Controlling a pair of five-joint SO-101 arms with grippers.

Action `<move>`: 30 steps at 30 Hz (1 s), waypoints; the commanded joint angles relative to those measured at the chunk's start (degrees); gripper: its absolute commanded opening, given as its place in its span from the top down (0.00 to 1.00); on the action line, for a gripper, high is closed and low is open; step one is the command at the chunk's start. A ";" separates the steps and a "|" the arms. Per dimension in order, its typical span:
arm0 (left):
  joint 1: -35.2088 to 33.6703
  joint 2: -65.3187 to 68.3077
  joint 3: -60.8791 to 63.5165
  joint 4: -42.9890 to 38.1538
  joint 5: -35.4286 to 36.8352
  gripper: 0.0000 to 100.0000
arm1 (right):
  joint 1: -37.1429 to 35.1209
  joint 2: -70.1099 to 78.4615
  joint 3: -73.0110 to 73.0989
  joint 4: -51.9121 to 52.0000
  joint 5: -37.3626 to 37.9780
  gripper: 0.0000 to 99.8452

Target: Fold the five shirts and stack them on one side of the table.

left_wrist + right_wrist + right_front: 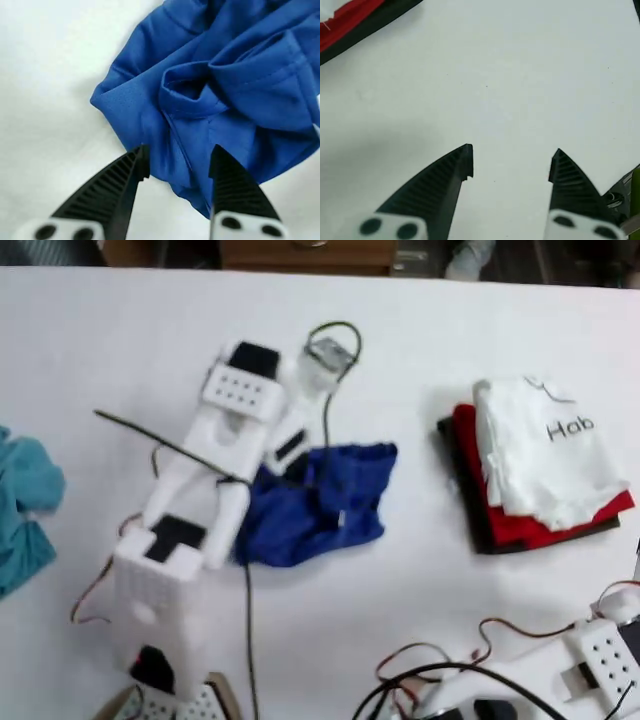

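The crumpled blue shirt [320, 505] lies in the middle of the worktop [420, 600] under the left gripper [180, 150], whose fingers [120, 185] are spread apart and hold nothing, while the right gripper [513, 149], fingers also apart, hangs over the worktop near a pile [540, 465] of what look like three folded shirts.

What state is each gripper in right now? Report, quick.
Left gripper: open, over the blue shirt, not gripping it.
Right gripper: open, holding nothing, above the table.
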 commanded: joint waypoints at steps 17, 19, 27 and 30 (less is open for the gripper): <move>5.19 6.07 -1.36 -6.59 1.23 0.78 | 0.22 -1.45 1.93 -0.75 0.26 0.75; 5.45 5.63 -2.07 -6.51 1.32 0.79 | 0.13 -1.45 1.93 -0.75 0.26 0.75; 8.97 1.67 -3.30 -2.90 1.23 0.90 | -1.36 -1.45 2.02 -0.57 -0.18 0.75; 11.52 0.53 -3.12 -2.02 1.23 0.90 | -1.36 -1.45 2.02 -0.66 -0.18 0.75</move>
